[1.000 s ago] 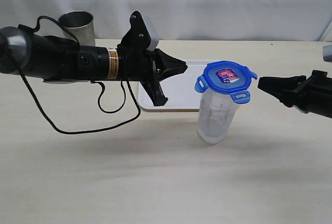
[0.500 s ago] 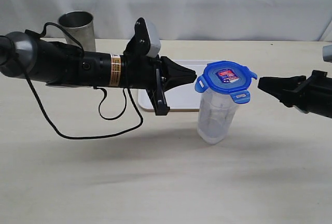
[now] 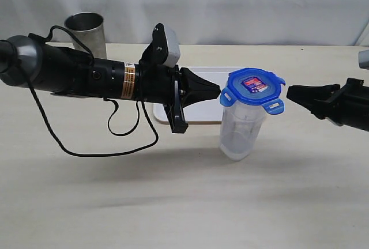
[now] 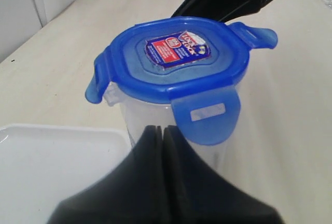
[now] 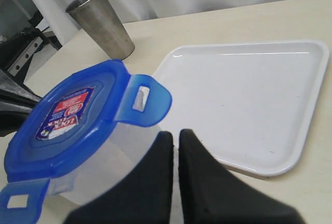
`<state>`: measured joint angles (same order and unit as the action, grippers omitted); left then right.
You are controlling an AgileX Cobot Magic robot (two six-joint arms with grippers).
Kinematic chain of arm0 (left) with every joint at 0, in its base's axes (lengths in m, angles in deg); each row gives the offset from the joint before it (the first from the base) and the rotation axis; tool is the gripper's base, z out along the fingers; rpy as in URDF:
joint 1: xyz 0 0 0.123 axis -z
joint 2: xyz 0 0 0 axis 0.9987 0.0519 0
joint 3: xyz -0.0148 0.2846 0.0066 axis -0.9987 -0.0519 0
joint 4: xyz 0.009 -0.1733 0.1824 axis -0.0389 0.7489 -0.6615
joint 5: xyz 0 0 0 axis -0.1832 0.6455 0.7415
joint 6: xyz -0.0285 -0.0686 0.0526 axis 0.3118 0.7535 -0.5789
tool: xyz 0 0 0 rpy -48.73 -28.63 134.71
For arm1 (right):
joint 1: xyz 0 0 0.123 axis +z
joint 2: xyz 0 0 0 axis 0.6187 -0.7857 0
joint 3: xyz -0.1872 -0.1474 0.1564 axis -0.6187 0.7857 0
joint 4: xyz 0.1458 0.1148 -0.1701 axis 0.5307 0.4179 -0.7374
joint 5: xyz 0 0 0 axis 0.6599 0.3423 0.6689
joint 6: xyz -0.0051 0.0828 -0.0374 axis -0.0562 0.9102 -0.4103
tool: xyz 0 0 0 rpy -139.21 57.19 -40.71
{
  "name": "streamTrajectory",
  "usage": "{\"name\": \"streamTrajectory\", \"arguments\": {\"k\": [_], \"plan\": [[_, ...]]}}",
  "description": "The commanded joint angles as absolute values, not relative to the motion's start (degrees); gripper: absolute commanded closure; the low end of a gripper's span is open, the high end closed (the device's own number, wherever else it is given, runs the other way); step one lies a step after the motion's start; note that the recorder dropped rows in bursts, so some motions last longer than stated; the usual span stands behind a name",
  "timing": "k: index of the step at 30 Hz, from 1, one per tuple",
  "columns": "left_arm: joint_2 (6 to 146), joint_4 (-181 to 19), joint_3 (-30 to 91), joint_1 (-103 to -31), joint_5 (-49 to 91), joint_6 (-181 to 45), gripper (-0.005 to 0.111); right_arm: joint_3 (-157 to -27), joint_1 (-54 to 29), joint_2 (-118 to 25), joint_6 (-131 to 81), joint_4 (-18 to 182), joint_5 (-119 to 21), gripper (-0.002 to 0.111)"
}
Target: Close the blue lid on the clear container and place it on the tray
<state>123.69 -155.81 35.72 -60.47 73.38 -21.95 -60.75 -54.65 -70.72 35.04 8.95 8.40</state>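
Left tool (image 3: 215, 91) has its jaws pressed together on nothing, and its pointed tip sits right at the 9 o'clock flap of the blue lid (image 3: 252, 89); whether it actually touches cannot be told. Right tool (image 3: 290, 93) is likewise pinched closed and empty, level with the lid at its 3 o'clock, with a clear gap between them.

The lid sits on top of the clear container (image 3: 241, 131), red-and-white label up, its flaps splayed outward rather than snapped down. The container stands upright on the counter (image 3: 173, 203), off the tray (image 3: 204, 112), which lies just beside it at 10 o'clock. A steel cup (image 3: 86, 29) stands well apart at the counter's 11 o'clock. A black cable (image 3: 115, 142) droops from the left arm.
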Motion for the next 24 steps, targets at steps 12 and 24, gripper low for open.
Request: {"name": "streamTrajectory", "arguments": {"k": [12,24], "plan": [[123.81,-155.84,35.96,-60.37,73.31,-21.52,0.107,-60.94,-54.73,-70.67,34.56,5.61,13.37,0.104],[123.81,-155.73,35.96,-60.37,73.10,-21.52,0.107,-60.83,-54.73,-70.67,34.70,3.98,15.34,0.104]]}}
